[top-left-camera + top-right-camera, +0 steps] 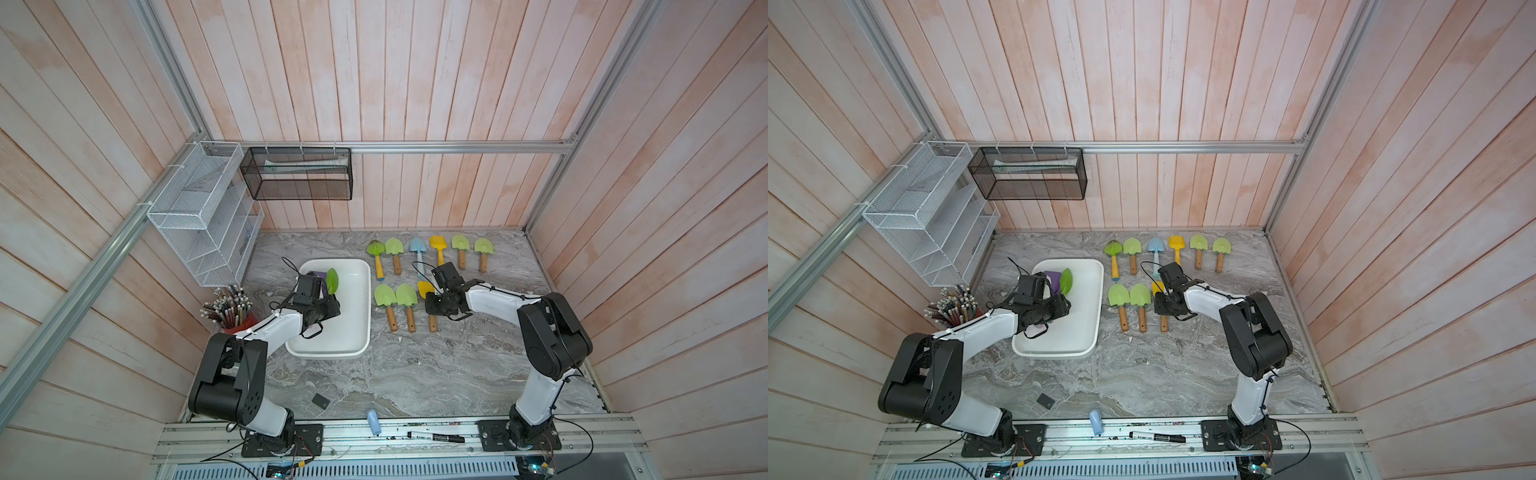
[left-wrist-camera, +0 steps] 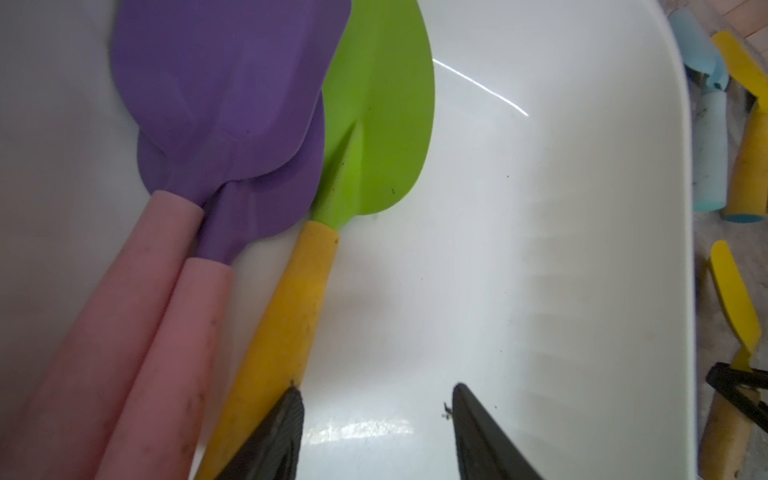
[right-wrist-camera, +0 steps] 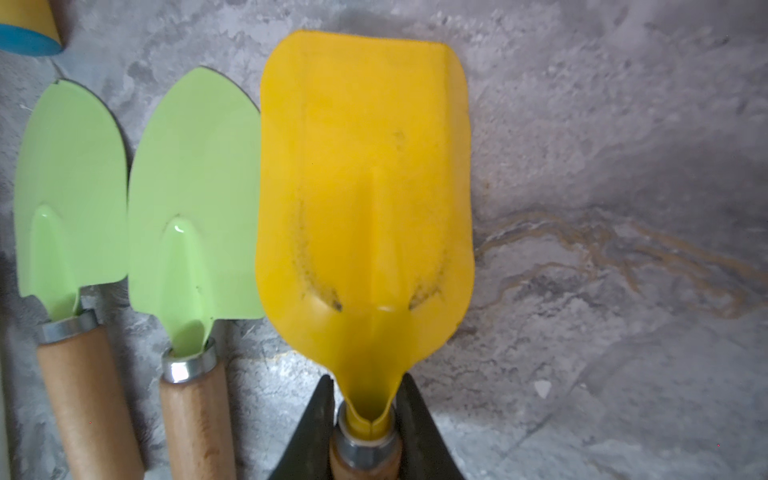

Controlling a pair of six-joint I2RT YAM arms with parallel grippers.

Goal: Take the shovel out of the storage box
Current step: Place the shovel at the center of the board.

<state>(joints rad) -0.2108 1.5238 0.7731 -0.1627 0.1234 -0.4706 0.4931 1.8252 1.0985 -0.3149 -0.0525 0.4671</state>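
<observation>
- White storage box (image 1: 353, 320) sits toward the tabletop's (image 1: 415, 374) left edge. Three inside: two purple shovels (image 2: 232, 83), one green shovel (image 2: 374, 124).
- Left gripper (image 2: 376, 399)?
- Down in the box, jaws half spread over bare floor, holding nothing. One finger (image 2: 282, 428) touches the green shovel's yellow handle (image 2: 291, 316).
- So pre-grasp. My read: shift sideways to straddle that handle, close, lift clear of the rim.
- Agreed. Purple ones' pink handles lie just beside it, so little room for the outer finger.
- Right gripper (image 3: 368, 384)?
- Clamped on the neck of a yellow shovel (image 3: 365, 187), beside two wooden-handled green shovels (image 3: 195, 187) in the near row. Can't tell if it's resting down. Probably just needs to let go.
- Count outside the box?
- Nine: six in the far row (image 1: 417, 246) along the far edge, three in the near row, held one included.
</observation>
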